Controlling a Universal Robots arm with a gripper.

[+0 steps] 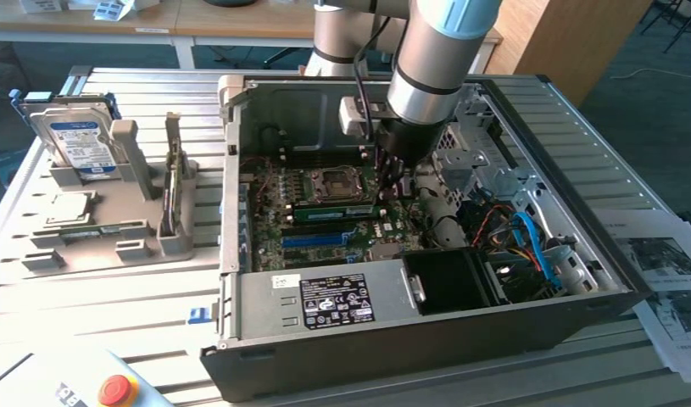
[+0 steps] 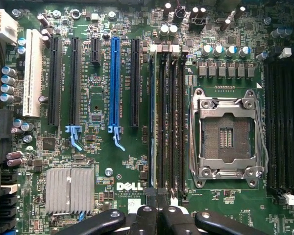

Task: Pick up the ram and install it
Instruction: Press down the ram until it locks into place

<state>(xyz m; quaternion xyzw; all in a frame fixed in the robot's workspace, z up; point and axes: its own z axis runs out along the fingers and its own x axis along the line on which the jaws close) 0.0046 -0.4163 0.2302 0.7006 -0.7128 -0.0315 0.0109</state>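
The ram [image 1: 334,211], a long green stick, sits on edge in the memory slots between the CPU socket [image 1: 336,181] and the blue slot [image 1: 318,240], inside the open computer case [image 1: 436,339]. My gripper [image 1: 388,188] hangs just over its end on the exterior view's right, fingers shut together with nothing visible between them. In the wrist view the shut gripper [image 2: 157,199] points down at the end of the black memory slots [image 2: 166,122]. The slots are seen from straight above, and I cannot tell which one holds the stick.
On the exterior view's left, a grey holder [image 1: 108,233] carries a silver hard drive [image 1: 80,140] and a thin upright board [image 1: 171,174]. Drive bays and cables [image 1: 526,242] crowd the case's right side. A red button [image 1: 117,390] and papers [image 1: 673,280] lie outside.
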